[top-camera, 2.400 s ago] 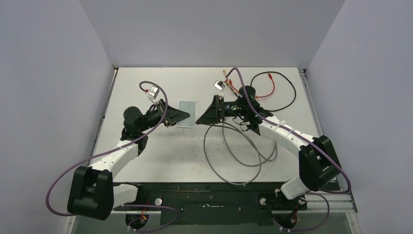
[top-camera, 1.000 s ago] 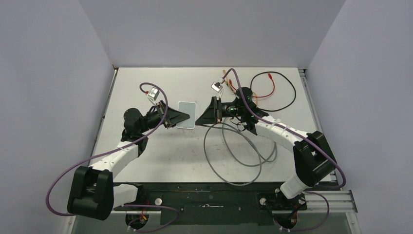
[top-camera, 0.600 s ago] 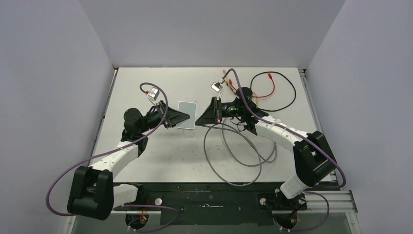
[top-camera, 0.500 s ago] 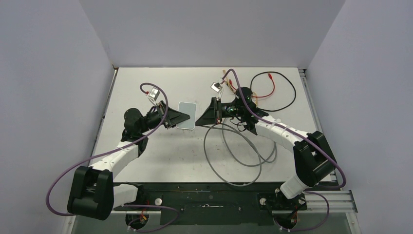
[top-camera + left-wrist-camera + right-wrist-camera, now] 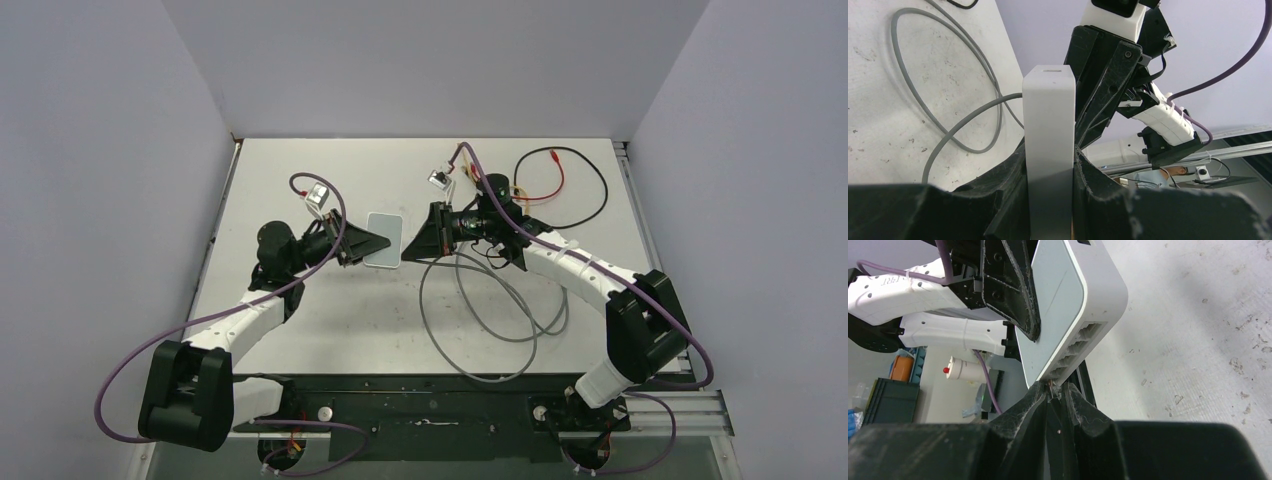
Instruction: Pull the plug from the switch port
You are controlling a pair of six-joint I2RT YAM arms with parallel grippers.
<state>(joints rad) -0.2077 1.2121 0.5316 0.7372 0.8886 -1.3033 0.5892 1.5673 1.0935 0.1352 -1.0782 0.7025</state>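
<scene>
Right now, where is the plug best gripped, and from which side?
Grip the plug by its short body where it leaves the switch, coming straight at the port edge. That edge faces the right claw, shut there; the left claw clamps the far end, so a pull runs straight.

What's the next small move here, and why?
Probably draw the right claw straight back, away from the switch, while the left claw holds it. The right claw is shut on the plug at the end port; the left grips the switch's edges.
</scene>
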